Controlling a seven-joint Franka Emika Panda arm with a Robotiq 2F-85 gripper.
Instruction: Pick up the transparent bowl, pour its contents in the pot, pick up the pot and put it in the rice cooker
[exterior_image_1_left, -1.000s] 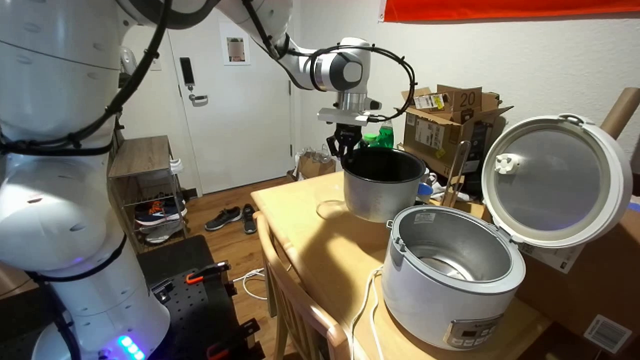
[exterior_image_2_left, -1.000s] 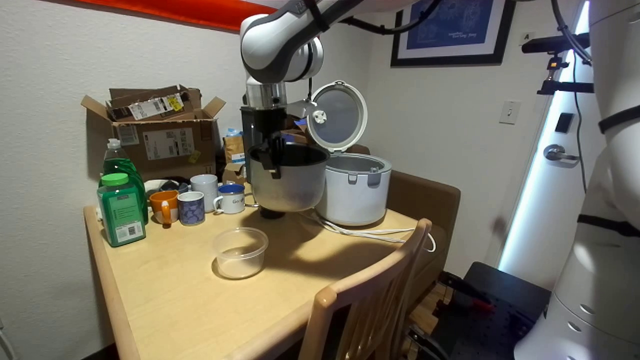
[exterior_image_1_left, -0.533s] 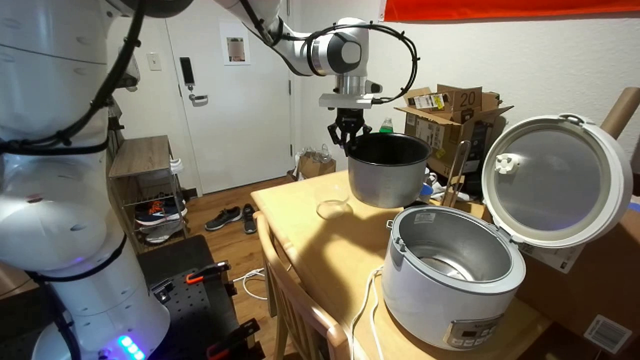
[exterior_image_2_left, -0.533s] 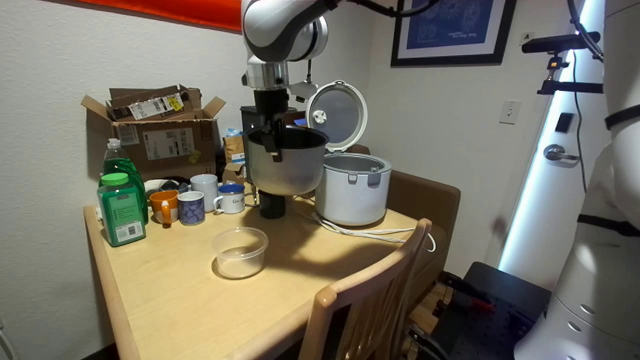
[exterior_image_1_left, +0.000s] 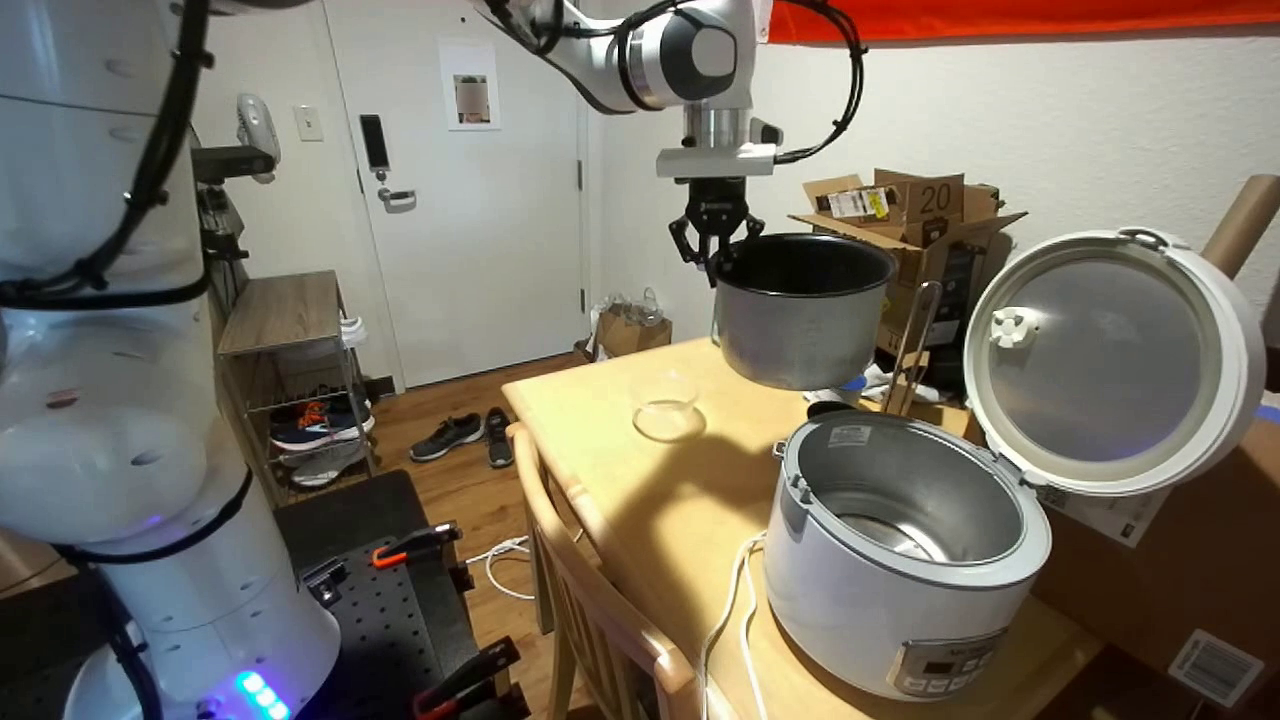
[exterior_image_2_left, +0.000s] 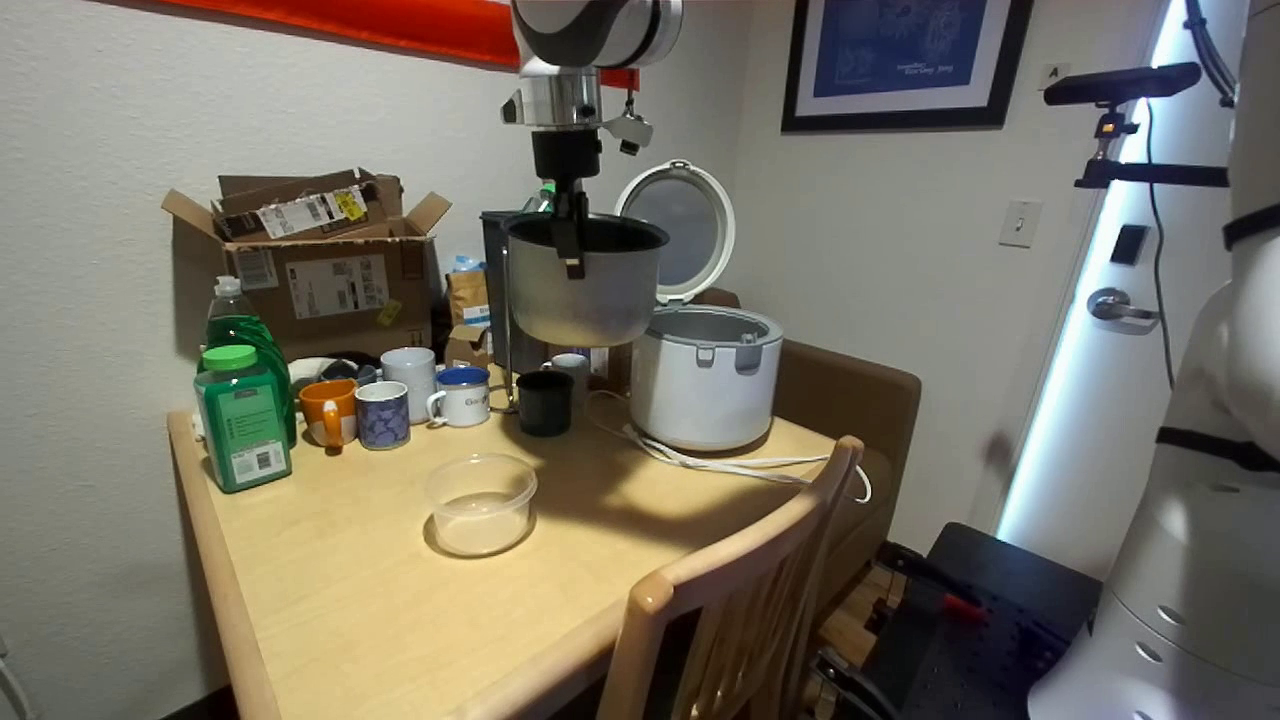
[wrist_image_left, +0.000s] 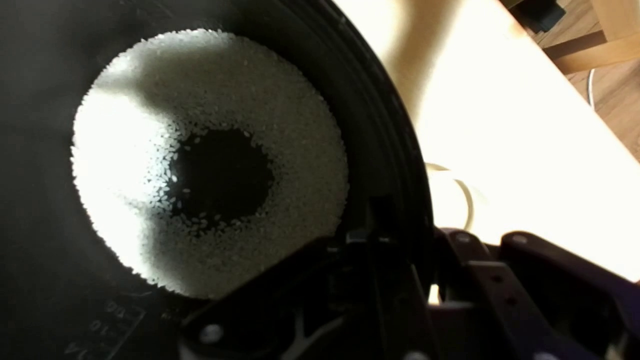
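Observation:
My gripper (exterior_image_1_left: 716, 262) is shut on the near rim of the dark grey pot (exterior_image_1_left: 800, 340) and holds it level in the air, also seen in an exterior view (exterior_image_2_left: 585, 300). In the wrist view white rice (wrist_image_left: 305, 165) rings the floor of the black pot interior (wrist_image_left: 45, 210). The rice cooker (exterior_image_1_left: 880, 620) stands on the table with its lid (exterior_image_1_left: 1110, 350) open and its inside bare; it also shows in an exterior view (exterior_image_2_left: 705, 400). The pot is above the cooker's height and beside its opening. The transparent bowl (exterior_image_2_left: 482, 510) stands upright on the table, seemingly empty.
A black cup (exterior_image_2_left: 545, 405) and several mugs (exterior_image_2_left: 383, 415) stand along the wall side. Green bottles (exterior_image_2_left: 243, 430) and a cardboard box (exterior_image_2_left: 340, 290) are behind. A white cord (exterior_image_2_left: 720, 465) lies by the cooker. A wooden chair (exterior_image_2_left: 740, 560) stands at the table's edge.
My gripper has risen with the pot. Over the last half second the pot also shifted slightly rightward in both exterior views. The bowl and cooker have not moved.

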